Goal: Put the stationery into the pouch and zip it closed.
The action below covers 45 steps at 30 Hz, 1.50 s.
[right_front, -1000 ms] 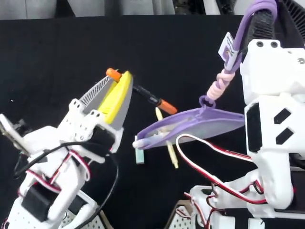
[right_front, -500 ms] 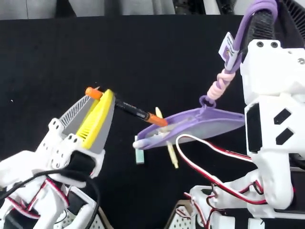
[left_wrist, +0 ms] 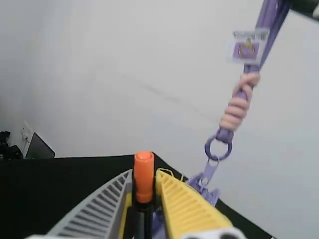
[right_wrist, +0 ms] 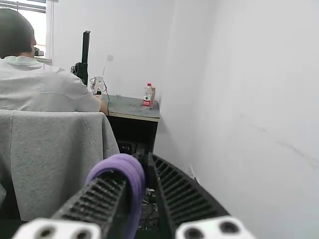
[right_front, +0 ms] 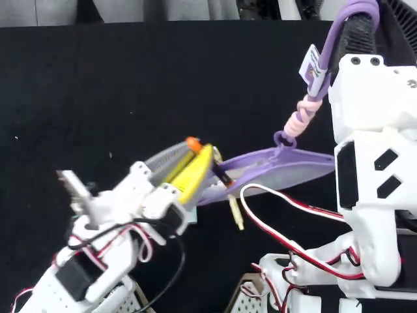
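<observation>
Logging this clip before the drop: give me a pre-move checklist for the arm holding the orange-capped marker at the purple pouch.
1. Marker grip: left gripper is shut on the marker, with the orange cap poking out. Ok.
2. Pouch support: right gripper is shut on the strap, and the pouch hangs tilted. Ok.
3. Marker's black end inside the pouch mouth: it meets the rim, and the rest is hidden. Cannot tell.
4. Yellow pen stowed: it sticks out below the pouch. Not ok.
5. Zip open wide enough: cannot tell.
</observation>
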Each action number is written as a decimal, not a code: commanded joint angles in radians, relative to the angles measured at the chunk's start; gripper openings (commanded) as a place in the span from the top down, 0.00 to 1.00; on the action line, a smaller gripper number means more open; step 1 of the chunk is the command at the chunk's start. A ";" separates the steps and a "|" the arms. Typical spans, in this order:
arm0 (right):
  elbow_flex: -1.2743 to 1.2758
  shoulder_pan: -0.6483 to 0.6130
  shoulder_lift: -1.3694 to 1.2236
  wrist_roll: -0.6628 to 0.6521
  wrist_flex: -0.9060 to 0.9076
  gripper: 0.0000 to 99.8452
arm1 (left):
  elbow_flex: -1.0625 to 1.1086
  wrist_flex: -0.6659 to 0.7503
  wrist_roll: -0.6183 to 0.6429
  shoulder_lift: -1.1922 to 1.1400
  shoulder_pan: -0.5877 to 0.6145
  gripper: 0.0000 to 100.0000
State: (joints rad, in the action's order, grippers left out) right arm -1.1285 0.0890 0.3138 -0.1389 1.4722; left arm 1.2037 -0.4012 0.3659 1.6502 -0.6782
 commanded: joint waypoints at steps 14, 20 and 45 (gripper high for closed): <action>0.001 0.015 -0.005 -0.002 -0.018 0.99 | -0.154 -0.107 -0.176 -0.008 -0.085 0.82; 0.002 0.018 -0.024 -0.003 -0.031 0.99 | -0.352 -0.321 -0.157 -0.009 0.219 0.82; -0.002 0.302 -0.189 0.025 -0.206 0.99 | -0.139 -0.327 -0.021 -0.647 0.335 0.82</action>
State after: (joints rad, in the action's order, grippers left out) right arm -1.1285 0.3544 0.1158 -0.1174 1.2896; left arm 1.0365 -0.7910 0.2601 0.9920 -0.3314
